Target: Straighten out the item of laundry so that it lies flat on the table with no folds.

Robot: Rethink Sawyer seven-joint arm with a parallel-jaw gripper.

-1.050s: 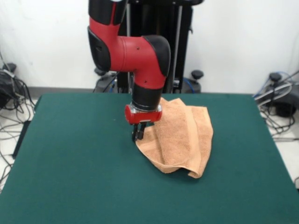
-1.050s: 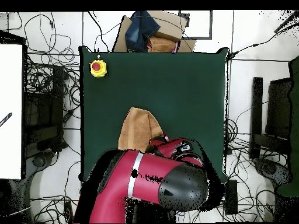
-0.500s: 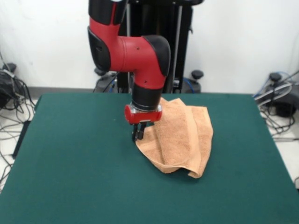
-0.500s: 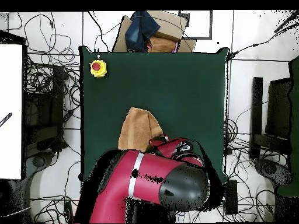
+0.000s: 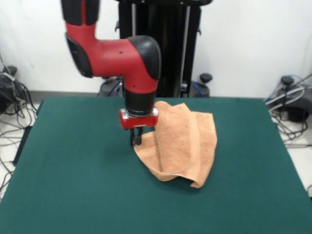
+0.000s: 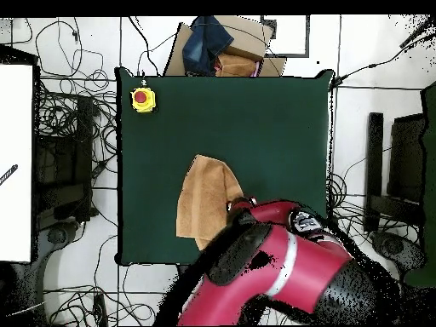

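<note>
The towel (image 5: 183,141) sits a bit past the middle of the table (image 5: 73,185), still folded over itself with a couple of long creases, one corner curled under at the front. The gripper (image 5: 135,140) is down at the towel's left edge in the front view, fingers pressed together on that edge as far as I can see. From overhead the arm (image 6: 281,272) covers part of the towel, and a yellow box with a red button (image 6: 142,99) sits in a table corner.
</note>
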